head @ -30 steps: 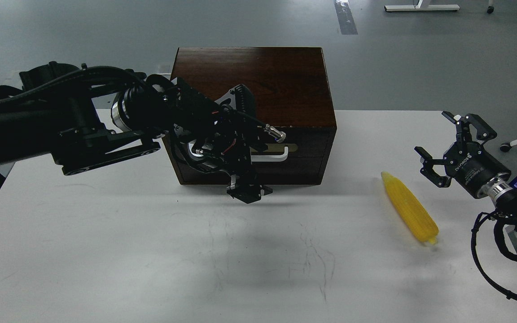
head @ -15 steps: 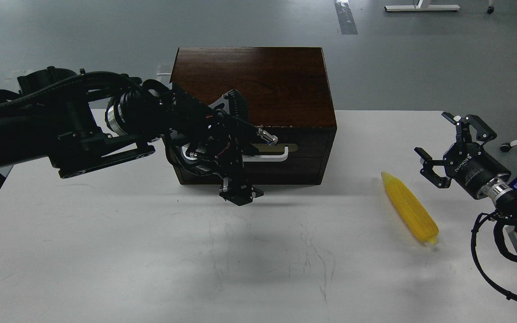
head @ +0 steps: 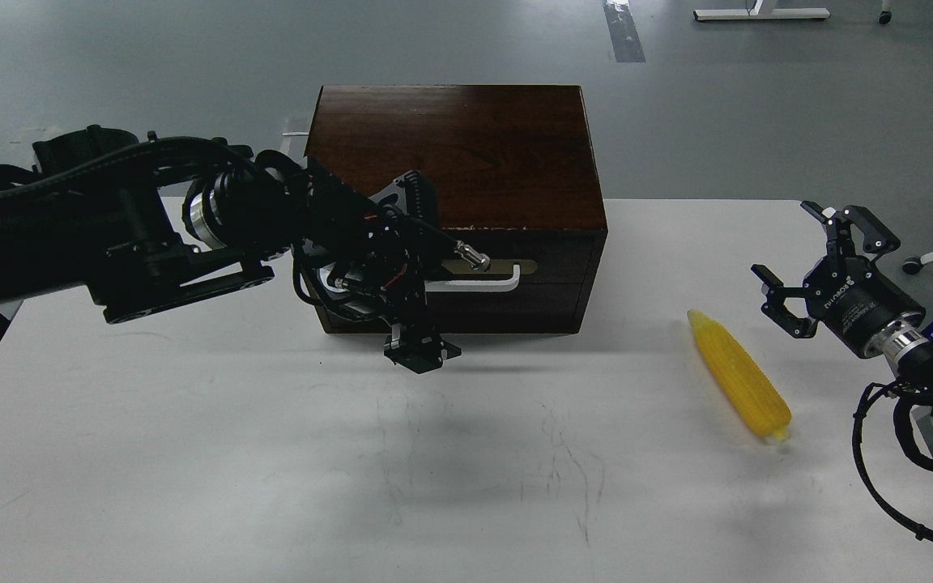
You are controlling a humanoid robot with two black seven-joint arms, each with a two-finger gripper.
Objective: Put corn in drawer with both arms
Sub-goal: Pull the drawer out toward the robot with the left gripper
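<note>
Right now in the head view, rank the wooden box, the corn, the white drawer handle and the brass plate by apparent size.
1. wooden box
2. corn
3. white drawer handle, partly hidden by the left hand
4. brass plate

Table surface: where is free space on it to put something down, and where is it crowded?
The widest bare patch of the table is the near strip, below the wooden box and left of the corn. A smaller patch lies between box and corn. It is crowded at the drawer front, where the left gripper hangs.

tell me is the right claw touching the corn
Apart. The head view shows bare white table between the open right claw and the corn.
</note>
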